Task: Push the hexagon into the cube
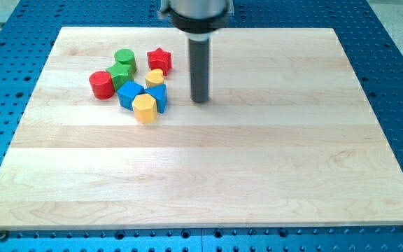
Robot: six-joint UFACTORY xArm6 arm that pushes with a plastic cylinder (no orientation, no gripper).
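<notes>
Rod-ended and gripperless, my tip is standing bare well to the right of the blue cube, whose lower right the yellow hexagon is already touching, so a gentle leftward nudge looks best.

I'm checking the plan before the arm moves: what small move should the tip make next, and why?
Probably slide my tip toward the view's bottom-left, to get below the yellow hexagon. The tip now stands to the right of the cluster, and the hexagon already appears to touch the blue cube above-left of it, so a push from below-right would press it in.
</notes>
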